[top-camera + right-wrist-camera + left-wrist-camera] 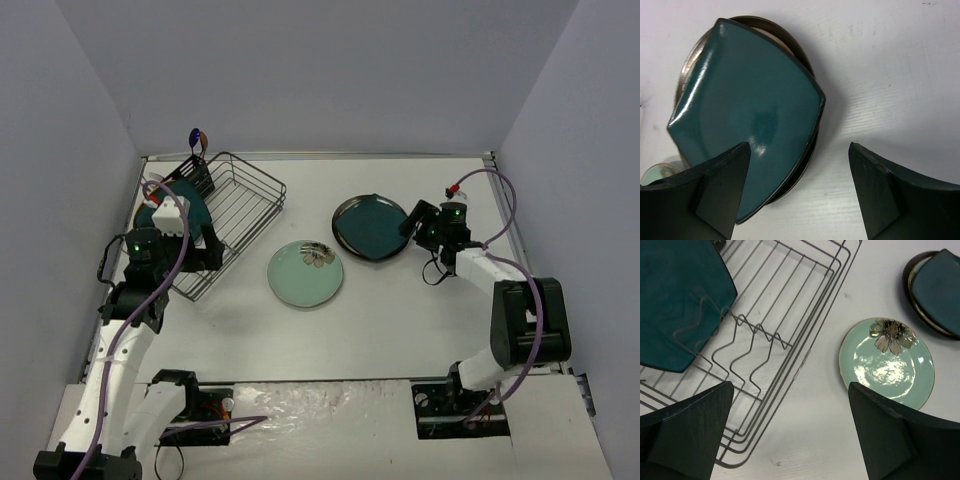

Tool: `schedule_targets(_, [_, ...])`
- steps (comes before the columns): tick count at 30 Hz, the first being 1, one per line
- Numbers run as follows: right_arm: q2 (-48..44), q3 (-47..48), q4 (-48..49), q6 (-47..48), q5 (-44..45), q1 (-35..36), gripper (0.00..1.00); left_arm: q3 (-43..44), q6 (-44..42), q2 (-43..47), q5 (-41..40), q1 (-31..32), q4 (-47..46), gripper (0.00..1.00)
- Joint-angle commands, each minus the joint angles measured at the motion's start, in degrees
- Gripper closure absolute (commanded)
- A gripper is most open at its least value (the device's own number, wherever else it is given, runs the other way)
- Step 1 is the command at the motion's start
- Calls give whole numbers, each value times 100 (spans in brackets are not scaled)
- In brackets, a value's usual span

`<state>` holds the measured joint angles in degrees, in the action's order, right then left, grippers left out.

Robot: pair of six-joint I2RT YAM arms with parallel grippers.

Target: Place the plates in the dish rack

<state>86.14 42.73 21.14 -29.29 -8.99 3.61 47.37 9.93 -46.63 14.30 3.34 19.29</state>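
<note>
Left wrist, my left gripper (790,387) spread wide over the dish rack (790,315) corner, teal plate (675,300) inside, flowered plate (885,365) beside, right wrist, my right gripper (799,146) parted, unclamped, astride the square teal plate (745,110) corner, top, it lies on a dark-rimmed plate (341,216).

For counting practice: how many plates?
4: teal square plate in grey wire rack; pale green flowered plate on table; another teal square atop dark-rimmed round plate, maybe hiding others.
</note>
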Motion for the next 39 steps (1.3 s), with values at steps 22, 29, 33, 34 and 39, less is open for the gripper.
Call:
schedule_targets(22, [1423, 568, 1753, 380, -1344, -496, 66, -151, 458, 310, 185, 46, -399, 3])
schedule_targets(29, [1172, 501, 1600, 384, -1256, -520, 88, -147, 460, 240, 212, 44, -399, 3])
schedule_targets(33, [807, 404, 1365, 335, -1121, -515, 91, -149, 466, 239, 245, 43, -404, 3])
schedule_targets(34, [709, 381, 1286, 325, -1049, -511, 91, -149, 466, 242, 248, 43, -407, 3])
schedule_targets(39, [474, 259, 1050, 306, -841, -520, 93, -153, 466, 237, 244, 52, -394, 3])
